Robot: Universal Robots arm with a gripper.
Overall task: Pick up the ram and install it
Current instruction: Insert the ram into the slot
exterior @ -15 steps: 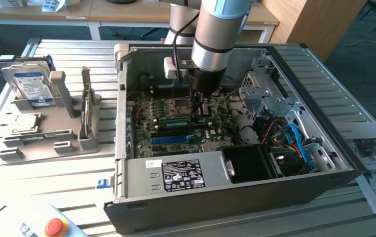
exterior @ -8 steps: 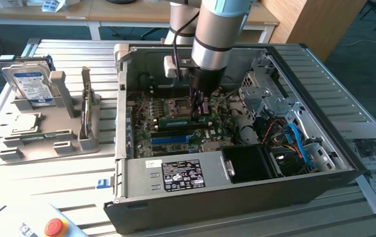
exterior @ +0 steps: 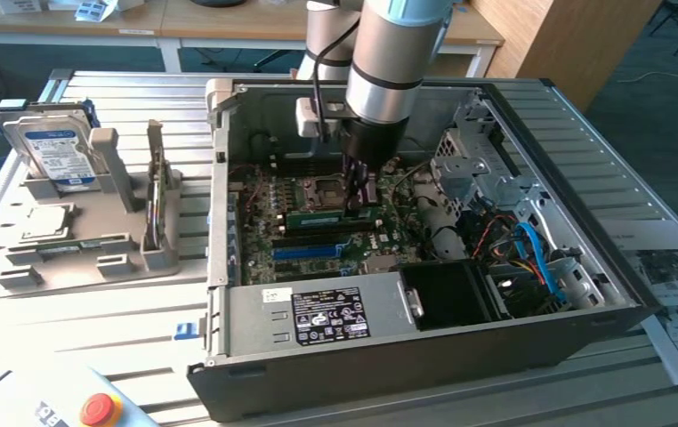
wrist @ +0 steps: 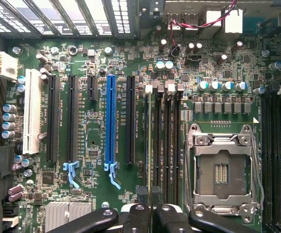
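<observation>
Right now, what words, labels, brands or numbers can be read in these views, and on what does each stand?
No text reads clearly enough to quote.
Blue-white label on the hard drive: too small.
Black label on the power supply: blurred.
Pages of the printed sheets: blurred.
Lettering on the motherboard: too small.
On the ram in the gripper: no print legible.

Gripper (exterior: pixel 360 205) sits down inside the open case (exterior: pixel 458 351), jaws closed on the ram (exterior: pixel 315 217). There's clear air above the motherboard (wrist: pixel 96 141), but the drive cage (exterior: pixel 481 165) crowds the exterior view's right, and the power supply (exterior: pixel 315 316) and cables (exterior: pixel 529 247) block the near side.
</observation>
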